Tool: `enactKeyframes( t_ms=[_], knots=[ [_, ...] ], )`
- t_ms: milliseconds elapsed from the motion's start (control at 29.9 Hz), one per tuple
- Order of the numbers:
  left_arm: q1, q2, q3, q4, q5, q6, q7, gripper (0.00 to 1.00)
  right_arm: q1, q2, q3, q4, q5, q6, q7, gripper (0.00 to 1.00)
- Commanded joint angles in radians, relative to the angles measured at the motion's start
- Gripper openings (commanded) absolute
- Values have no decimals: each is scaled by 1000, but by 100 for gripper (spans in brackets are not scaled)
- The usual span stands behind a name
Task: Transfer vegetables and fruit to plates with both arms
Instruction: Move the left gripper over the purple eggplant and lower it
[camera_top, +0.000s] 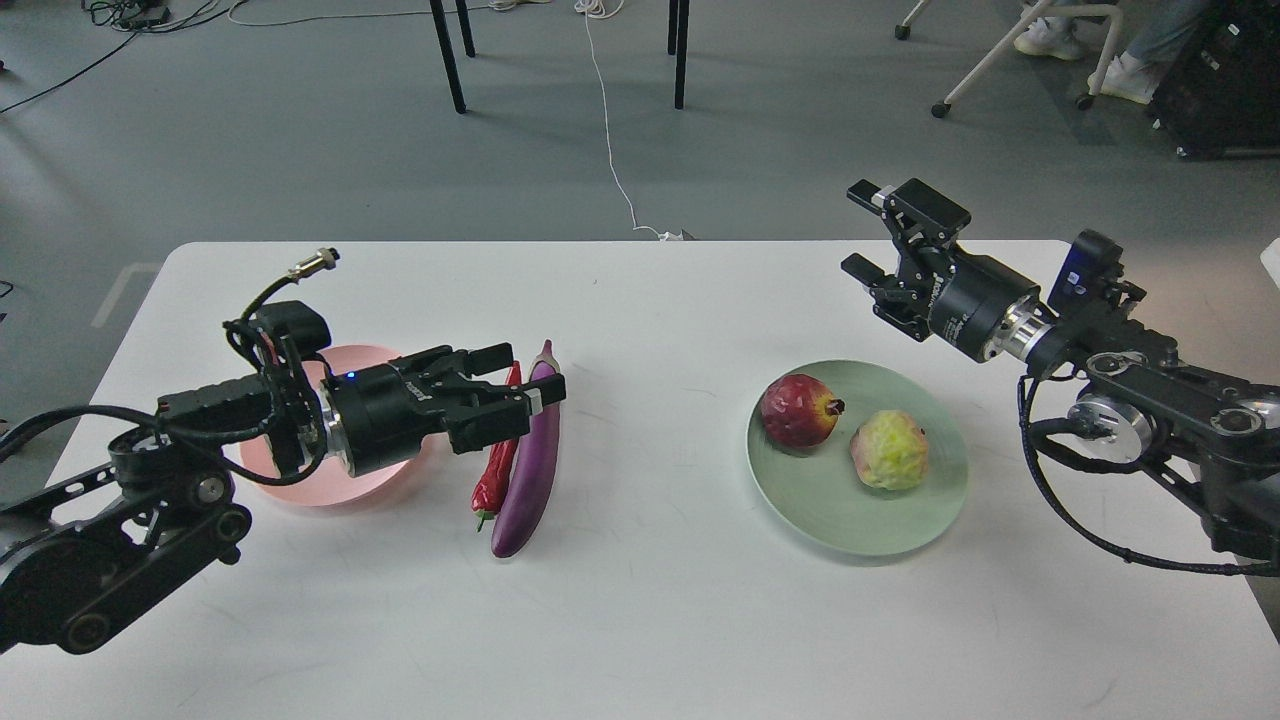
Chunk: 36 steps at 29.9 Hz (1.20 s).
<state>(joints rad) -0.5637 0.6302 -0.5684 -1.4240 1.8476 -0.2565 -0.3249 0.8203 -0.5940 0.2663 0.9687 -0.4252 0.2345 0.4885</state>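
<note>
Eggplant (527, 462) and chili pepper (497, 462) lie lengthwise on the worktop (640, 600) just right of the pink plate (330, 490), beneath the left gripper (520, 375), jaws apart and empty, crossing their long axis.

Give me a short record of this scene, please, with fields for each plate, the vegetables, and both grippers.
green plate: holds the dark red fruit and the yellow-green fruit
pink plate: nothing seen on it, partly hidden by the left arm
eggplant: on the table, right of the pink plate
chili: on the table, against the eggplant's left side
left gripper: open, above the vegetables' far ends
right gripper: open, holds nothing, raised beyond the green plate
</note>
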Motion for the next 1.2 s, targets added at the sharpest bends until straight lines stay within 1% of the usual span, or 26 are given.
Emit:
enactKeyframes(
  t_ms=[0, 67, 134, 201, 268, 468, 870, 1037, 1171],
  knots=[
    [-88, -68, 87, 11, -40, -84, 197, 98, -12, -44, 4, 8, 0, 0, 0, 95],
    [-93, -121, 90, 11, -96, -127, 292, 98, -18, -61, 7, 16, 0, 0, 0, 95],
    [-93, -144, 90, 14, -114, -154, 380, 98, -26, -69, 16, 28, 0, 0, 0, 95],
    [-90, -150, 90, 14, -123, -168, 452, 98, -32, -69, 21, 35, 0, 0, 0, 95],
    [-82, -152, 91, 14, -123, -185, 498, 98, -35, -69, 21, 36, 0, 0, 0, 95],
    [-79, -158, 94, 20, -122, -194, 529, 97, -40, -69, 21, 38, 0, 0, 0, 96],
    [-45, -159, 94, 53, -119, -199, 540, 94, -50, -67, 31, 38, 0, 0, 0, 96],
    [-36, -170, 93, 53, -123, -199, 540, 86, -55, -67, 34, 36, 0, 0, 0, 95],
    [-35, -184, 93, 53, -125, -199, 538, 76, -55, -67, 34, 38, 0, 0, 0, 95]
  ],
)
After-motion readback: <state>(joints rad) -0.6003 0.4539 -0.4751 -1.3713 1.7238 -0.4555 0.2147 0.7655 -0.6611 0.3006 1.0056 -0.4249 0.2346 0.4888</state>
